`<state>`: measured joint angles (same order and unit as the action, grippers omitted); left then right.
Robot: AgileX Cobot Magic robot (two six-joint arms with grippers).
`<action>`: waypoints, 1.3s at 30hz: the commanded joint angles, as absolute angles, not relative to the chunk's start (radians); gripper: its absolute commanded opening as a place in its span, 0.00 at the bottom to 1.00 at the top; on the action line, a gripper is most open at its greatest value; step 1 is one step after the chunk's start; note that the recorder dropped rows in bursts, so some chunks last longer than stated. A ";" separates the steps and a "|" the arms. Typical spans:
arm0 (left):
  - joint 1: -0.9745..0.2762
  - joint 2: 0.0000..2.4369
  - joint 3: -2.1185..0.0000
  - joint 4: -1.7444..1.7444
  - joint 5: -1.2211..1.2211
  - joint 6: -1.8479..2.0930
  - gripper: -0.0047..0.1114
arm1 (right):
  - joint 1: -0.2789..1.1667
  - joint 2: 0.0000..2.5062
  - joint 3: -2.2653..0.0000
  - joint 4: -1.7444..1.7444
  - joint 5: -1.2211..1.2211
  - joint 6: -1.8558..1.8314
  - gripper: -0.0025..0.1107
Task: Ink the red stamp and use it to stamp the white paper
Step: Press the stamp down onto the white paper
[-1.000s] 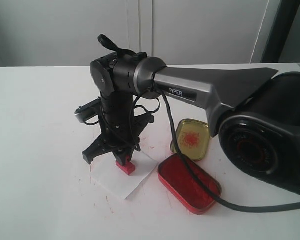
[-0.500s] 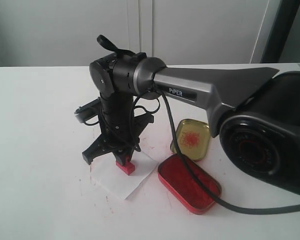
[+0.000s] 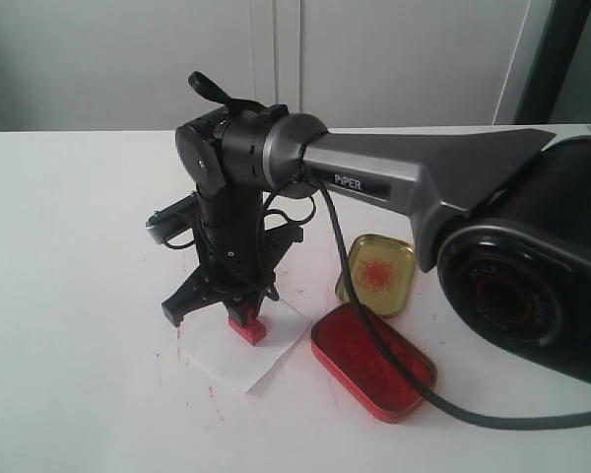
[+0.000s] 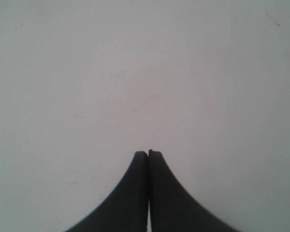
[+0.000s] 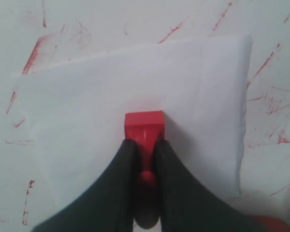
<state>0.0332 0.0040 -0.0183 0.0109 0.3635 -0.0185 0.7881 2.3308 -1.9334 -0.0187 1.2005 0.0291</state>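
The red stamp [image 3: 246, 329] [image 5: 144, 126] stands base-down on the white paper [image 3: 238, 353] [image 5: 135, 87], which lies on the table left of the ink tin. My right gripper [image 3: 243, 312] [image 5: 145, 145] points straight down and is shut on the stamp's narrow handle. Whether an imprint lies under the stamp is hidden by its base. My left gripper [image 4: 148, 153] is shut on nothing over bare white table; it does not show in the exterior view.
A rounded rectangular red ink tin [image 3: 372, 361] lies open to the right of the paper. Its gold lid [image 3: 375, 273] rests behind it, smeared with red. Red ink streaks [image 5: 34, 55] mark the table round the paper. The right arm's black cable [image 3: 374, 345] drapes over the tin.
The right arm and the stamp hold nearly still; the wrist has shifted only slightly.
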 commanded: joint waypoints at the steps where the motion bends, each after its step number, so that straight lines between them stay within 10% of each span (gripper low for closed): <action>1: 0.024 0.000 -0.011 0.008 0.363 -0.022 0.04 | 0.786 2.330 -1.914 -0.063 1.217 0.050 0.02; 39: 0.024 0.000 -0.011 0.008 0.363 -0.022 0.04 | 0.786 2.260 -1.883 -0.070 1.221 0.064 0.02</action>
